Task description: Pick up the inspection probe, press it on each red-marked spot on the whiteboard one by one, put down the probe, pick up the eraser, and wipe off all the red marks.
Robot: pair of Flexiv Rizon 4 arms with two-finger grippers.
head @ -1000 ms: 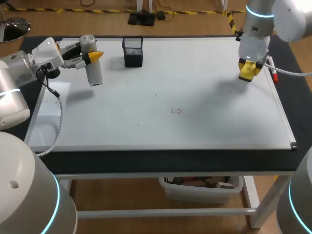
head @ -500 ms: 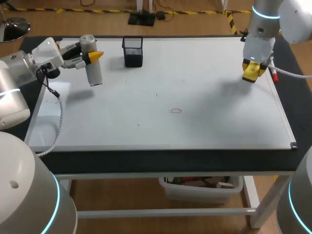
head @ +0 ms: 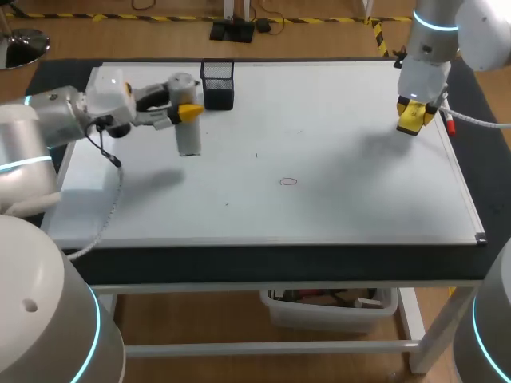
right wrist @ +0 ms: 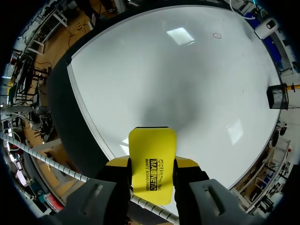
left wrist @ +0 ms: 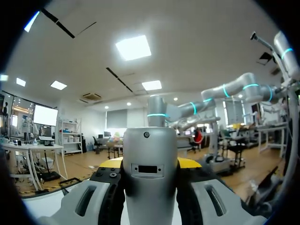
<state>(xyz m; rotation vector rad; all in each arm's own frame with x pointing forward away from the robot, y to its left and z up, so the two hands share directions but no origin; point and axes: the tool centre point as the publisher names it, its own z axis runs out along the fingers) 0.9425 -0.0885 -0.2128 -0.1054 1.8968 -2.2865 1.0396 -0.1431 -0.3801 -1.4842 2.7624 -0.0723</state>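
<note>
Left hand point(head: 186, 112) pinches the inspection probe point(head: 188, 140) from two sides, over the far left part of the whiteboard point(head: 343, 207) and just beside a black mesh cup point(head: 217, 84). The probe is a silver-grey cylinder with its long axis upright and its lower end toward the board. Right hand point(head: 414, 116), over the board's far right part, clamps a flat yellow eraser point(right wrist: 153, 154); its long axis runs along the fingers and its free end points down at the board. A small red ring point(head: 288, 181) lies near the board's middle. The board covers most of a dark surface point(head: 279, 263).
</note>
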